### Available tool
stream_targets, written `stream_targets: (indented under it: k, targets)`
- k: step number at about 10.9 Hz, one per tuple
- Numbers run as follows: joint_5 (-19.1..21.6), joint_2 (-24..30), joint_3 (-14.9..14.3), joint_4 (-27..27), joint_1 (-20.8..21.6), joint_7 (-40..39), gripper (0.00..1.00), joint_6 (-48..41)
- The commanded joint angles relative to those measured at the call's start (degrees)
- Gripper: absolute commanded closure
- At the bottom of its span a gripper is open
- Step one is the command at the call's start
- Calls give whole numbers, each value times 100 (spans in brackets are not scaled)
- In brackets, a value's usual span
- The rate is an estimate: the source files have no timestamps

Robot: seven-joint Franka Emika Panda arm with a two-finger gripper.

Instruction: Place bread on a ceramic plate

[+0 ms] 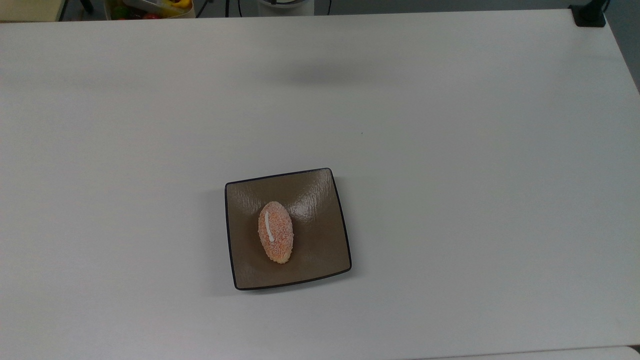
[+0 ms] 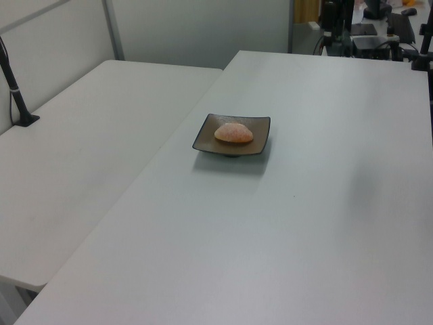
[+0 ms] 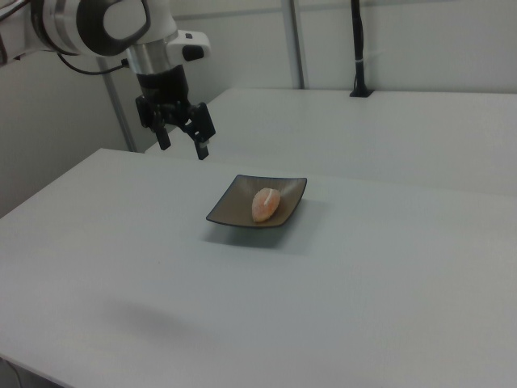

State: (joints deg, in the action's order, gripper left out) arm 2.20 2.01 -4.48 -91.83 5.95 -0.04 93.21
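The bread (image 1: pixel 275 232) lies on the ceramic plate (image 1: pixel 320 250), a little toward the top view's left of the plate's middle, with brown glaze showing all round it. It is an oval roll, sugary orange-pink, and in the top view its long axis runs almost straight up and down the picture, leaning slightly so the lower tip sits a touch further right than the upper. The short white stripe on its back follows the same line, nearer the upper end. In the right view the bread (image 3: pixel 266 204) points from the near edge of the plate (image 3: pixel 230 210) toward the far corner, stripe uppermost. In the left view the bread (image 2: pixel 234 133) shows side-on as a low dome across the plate (image 2: pixel 205 139).

The pincer (image 3: pixel 185 143) hangs from the white arm (image 3: pixel 97 24) above the white tabletop (image 3: pixel 363 283), up and toward the right view's left of the plate and well apart from it. Its two black fingers (image 3: pixel 202 145) stand spread wide with nothing between them. From the pincer, the bread lies below and toward the right view's right, resting free with nothing touching it but the plate.

A second white tabletop (image 2: pixel 81 156) adjoins on the left view's left, with a black post (image 2: pixel 17 95) standing at its far edge.
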Motion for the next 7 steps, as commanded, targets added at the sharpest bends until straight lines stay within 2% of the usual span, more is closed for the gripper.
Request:
stream_targets:
  k: [1,7]
  targets:
    - [149,142,61,-405,-164,-872,0,582]
    - [140,142,61,-468,-164,-910,0,619]
